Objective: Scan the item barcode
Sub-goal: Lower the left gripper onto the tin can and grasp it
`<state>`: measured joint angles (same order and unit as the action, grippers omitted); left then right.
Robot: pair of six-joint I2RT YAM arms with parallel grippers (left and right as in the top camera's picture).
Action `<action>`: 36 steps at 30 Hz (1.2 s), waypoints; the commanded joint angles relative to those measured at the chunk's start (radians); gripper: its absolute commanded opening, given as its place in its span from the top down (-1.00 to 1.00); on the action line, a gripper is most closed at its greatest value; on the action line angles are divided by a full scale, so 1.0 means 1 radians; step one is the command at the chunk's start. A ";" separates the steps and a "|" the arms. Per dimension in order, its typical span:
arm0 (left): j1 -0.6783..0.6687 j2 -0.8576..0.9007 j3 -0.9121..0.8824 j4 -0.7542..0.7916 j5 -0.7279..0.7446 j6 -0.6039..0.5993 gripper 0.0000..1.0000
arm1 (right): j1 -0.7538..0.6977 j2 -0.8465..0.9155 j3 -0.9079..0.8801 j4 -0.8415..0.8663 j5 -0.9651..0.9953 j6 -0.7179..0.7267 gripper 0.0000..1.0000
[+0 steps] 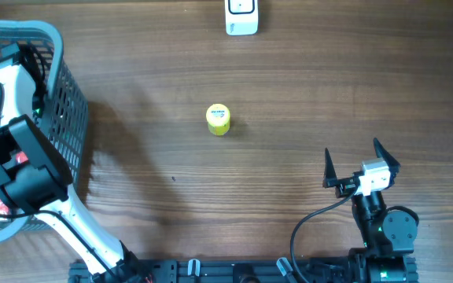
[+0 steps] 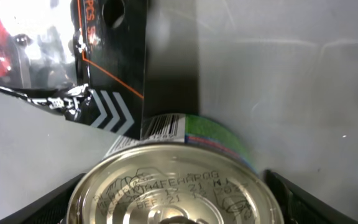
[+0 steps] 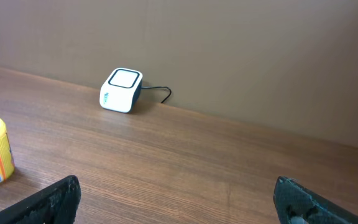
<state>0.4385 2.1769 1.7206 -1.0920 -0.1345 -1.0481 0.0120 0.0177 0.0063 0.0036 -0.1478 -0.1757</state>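
Left hand (image 2: 169, 198) inside basket (image 1: 63, 75), fingers apart either side of tin can (image 2: 174, 177); right hand (image 1: 352, 149) wide apart above table (image 1: 211, 204)

Shiny metal can (image 2: 173, 190), matt wood-grain table (image 1: 289, 173)

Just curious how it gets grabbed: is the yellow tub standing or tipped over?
Standing. The yellow tub shows its round top to the overhead camera, and the right wrist view shows its label upright.
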 commanded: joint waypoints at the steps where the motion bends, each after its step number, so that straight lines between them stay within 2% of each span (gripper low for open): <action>1: -0.011 0.017 -0.008 -0.012 0.011 0.016 -0.64 | 0.004 -0.001 -0.001 0.004 0.013 0.019 -1.00; 12: -0.011 0.017 -0.008 -0.026 0.005 0.016 -0.56 | 0.004 -0.001 -0.001 0.004 0.013 0.018 -1.00; 16: -0.011 0.017 -0.008 -0.026 -0.024 0.016 -0.39 | 0.004 -0.001 -0.001 0.004 0.013 0.019 -1.00; 36: -0.011 -0.028 -0.007 -0.043 -0.031 0.016 -0.27 | 0.004 -0.001 -0.001 0.004 0.013 0.018 -1.00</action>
<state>0.4328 2.1761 1.7203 -1.1259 -0.1440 -1.0370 0.0120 0.0177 0.0063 0.0036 -0.1478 -0.1757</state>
